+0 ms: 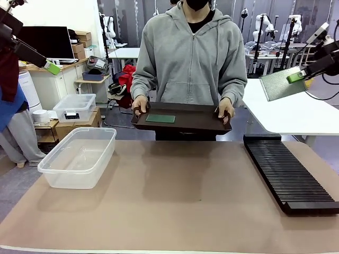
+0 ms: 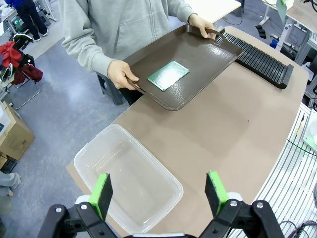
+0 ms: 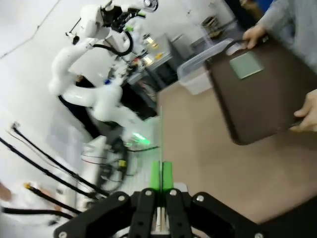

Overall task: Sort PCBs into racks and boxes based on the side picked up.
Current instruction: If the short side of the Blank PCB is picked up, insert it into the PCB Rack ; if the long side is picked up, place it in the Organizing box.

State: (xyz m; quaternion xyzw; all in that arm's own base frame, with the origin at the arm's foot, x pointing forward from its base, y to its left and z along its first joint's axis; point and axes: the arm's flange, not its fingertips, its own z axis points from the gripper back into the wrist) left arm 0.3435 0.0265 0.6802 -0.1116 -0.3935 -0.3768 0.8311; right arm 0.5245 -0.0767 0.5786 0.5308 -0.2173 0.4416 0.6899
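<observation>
Overhead, right hand [image 1: 294,77] clamps a PCB [image 1: 279,83] edgewise, rack [image 1: 288,174] below it; left hand [image 2: 158,192] spread wide, empty, above box [image 2: 132,182].

Grey floor [image 2: 64,119], white wall [image 1: 58,13] far left. Black flat monitor [image 1: 47,42] on light wooden desk [image 1: 37,67], brown cardboard boxes [image 1: 80,42] beside it. White rectangular table [image 1: 296,114] at right. Bright, even light.

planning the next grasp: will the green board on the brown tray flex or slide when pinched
Probably stiff: the other PCB, pinched by one edge in the right gripper, juts out flat without sagging. The loose PCB lies flush on the glossy tray, so it may skid before fingers catch its edge.
</observation>
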